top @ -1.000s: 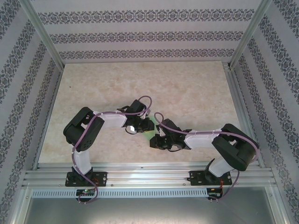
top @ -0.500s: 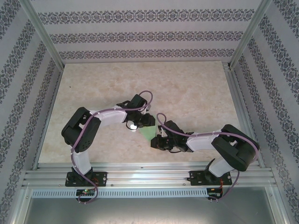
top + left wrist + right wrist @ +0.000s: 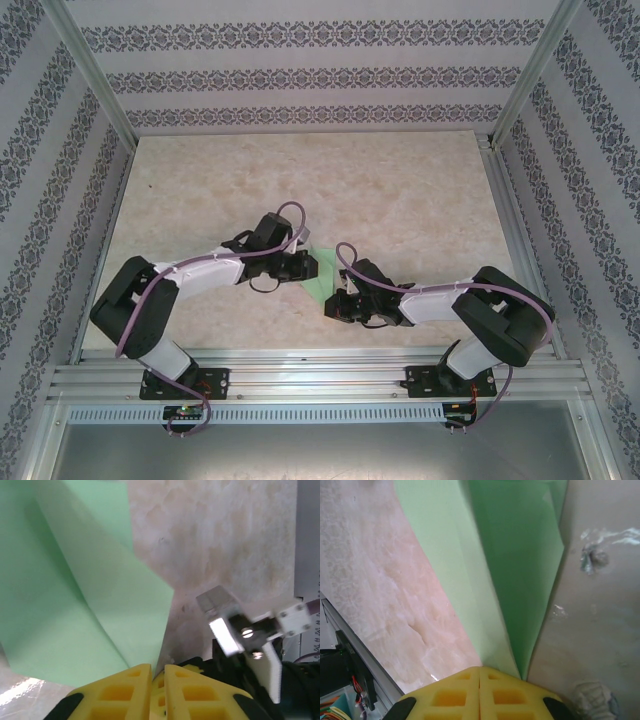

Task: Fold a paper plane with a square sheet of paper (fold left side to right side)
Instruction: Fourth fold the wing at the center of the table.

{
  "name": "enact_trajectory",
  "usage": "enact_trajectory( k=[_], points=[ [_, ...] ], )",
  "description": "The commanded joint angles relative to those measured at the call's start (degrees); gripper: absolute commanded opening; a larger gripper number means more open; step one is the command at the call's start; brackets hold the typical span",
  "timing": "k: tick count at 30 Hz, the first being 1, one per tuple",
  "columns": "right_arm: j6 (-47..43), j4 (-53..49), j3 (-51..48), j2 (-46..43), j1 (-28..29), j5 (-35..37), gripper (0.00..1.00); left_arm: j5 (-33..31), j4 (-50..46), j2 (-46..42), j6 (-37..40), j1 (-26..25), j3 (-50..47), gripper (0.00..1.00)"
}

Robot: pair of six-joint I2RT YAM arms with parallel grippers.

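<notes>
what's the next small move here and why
Probably the left pincer should close and come down to press the fold running toward the right pincer, which anchors the other end. Only the right one is shut on the green paper, which looks creased and partly lifted, not yet flat.

Arms: we count two, the left arm (image 3: 190, 275) and the right arm (image 3: 470, 300).
Grippers: we count two, the left gripper (image 3: 158, 667) and the right gripper (image 3: 480, 670).
Yellow fingers: we see two on each gripper, four in all (image 3: 125, 692) (image 3: 455, 697).
Sheet of paper: we count one, mint green and folded (image 3: 318, 282).
Purple cables (image 3: 345, 255): we count two, one along each arm (image 3: 292, 210).
Table: we count one, marble-patterned (image 3: 400, 200).
Patterned walls: we count three (image 3: 300, 70).
</notes>
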Motion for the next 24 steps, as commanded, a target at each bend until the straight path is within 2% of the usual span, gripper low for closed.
enact_trajectory(
  k=[1,7,16,24],
  points=[
    [0.6,-9.4,-2.3,2.5,0.1,1.4,0.06,2.5,11.2,2.0,-4.8,-1.7,-1.4,0.11],
    [0.2,-9.7,-2.3,2.6,0.2,1.6,0.06,2.3,15.1,7.1,-7.6,-4.4,-0.4,0.09],
    [0.0,-9.4,-1.5,3.6,0.2,1.3,0.06,0.4,14.9,10.8,-8.4,-6.3,1.0,0.08],
    [0.3,-10.1,-1.3,3.8,0.1,1.5,0.06,-3.6,12.4,11.7,-4.5,-6.3,0.2,0.07]
  ],
)
